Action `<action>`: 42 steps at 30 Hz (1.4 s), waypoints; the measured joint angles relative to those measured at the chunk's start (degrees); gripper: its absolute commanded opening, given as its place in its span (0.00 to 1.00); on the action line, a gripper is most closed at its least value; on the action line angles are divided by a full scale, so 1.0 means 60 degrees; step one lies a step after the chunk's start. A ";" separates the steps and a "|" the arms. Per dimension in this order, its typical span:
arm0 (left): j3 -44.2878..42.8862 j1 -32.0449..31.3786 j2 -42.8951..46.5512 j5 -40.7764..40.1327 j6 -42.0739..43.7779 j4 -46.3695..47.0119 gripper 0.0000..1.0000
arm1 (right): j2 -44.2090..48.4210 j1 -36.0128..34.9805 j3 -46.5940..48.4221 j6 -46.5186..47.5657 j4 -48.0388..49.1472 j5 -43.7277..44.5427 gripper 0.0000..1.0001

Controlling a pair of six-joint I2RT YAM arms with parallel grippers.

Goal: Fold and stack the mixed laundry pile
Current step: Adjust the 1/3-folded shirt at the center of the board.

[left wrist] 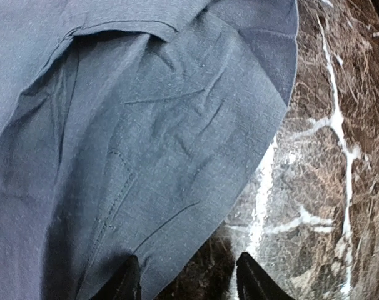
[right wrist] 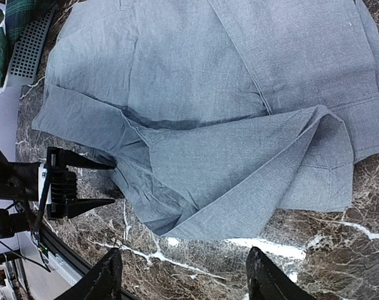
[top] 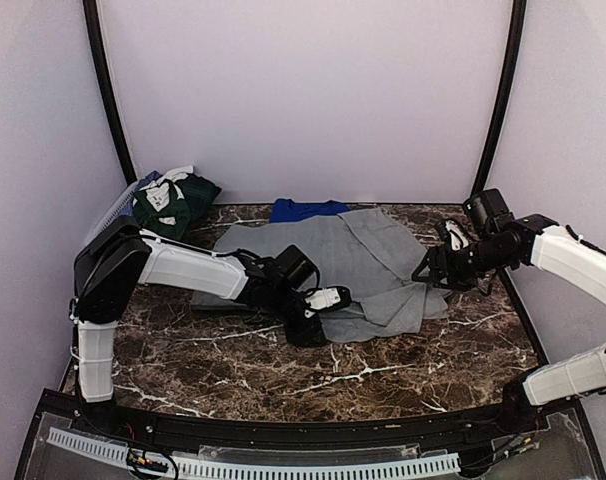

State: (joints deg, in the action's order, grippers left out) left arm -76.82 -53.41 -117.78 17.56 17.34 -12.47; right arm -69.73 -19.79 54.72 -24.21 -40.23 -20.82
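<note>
Grey polo shirt (top: 323,255) lay spread on the surface (top: 283,370), long axis running left to right, a flap folded over at its near right, with the left claw (left wrist: 186,259) parted astride its near edge and the right claw (right wrist: 184,250) wide beside its right end.

A dark brown marble tabletop (top: 383,370) with white veins is filling the lower frame; a grey mesh basket (top: 114,212) is sitting at its upper-left corner.
</note>
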 measured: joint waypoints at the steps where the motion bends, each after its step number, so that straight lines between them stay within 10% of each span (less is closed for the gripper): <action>1: -0.0044 0.0000 -0.0069 -0.0076 0.0095 -0.0004 0.57 | 0.0000 0.0007 0.0000 0.0000 0.0004 -0.0015 0.65; 7: -0.0619 -0.0004 -0.0412 -0.0656 0.0514 -0.0248 0.52 | 0.0000 0.0015 0.0000 0.0000 0.0066 -0.0076 0.64; 14: -0.1129 -0.0018 -0.0674 -0.0871 0.0994 -0.0710 0.02 | 0.0000 0.0058 0.0000 0.0029 0.0058 -0.0073 0.64; 24: -0.1523 -0.0674 -0.0659 -0.0601 0.0998 -0.1763 0.00 | 0.0251 0.0353 0.0011 0.0149 -0.0055 -0.0066 0.66; 42: -0.4146 -0.2262 0.1173 0.4044 -0.0798 -0.2878 0.00 | 0.0761 0.1836 0.1304 0.0856 -0.0707 -0.0299 0.72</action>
State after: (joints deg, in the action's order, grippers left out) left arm -101.69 -66.98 -110.74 41.82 12.56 -29.74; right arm -65.17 -8.78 62.54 -19.07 -44.47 -22.61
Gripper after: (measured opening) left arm 0.004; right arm 0.715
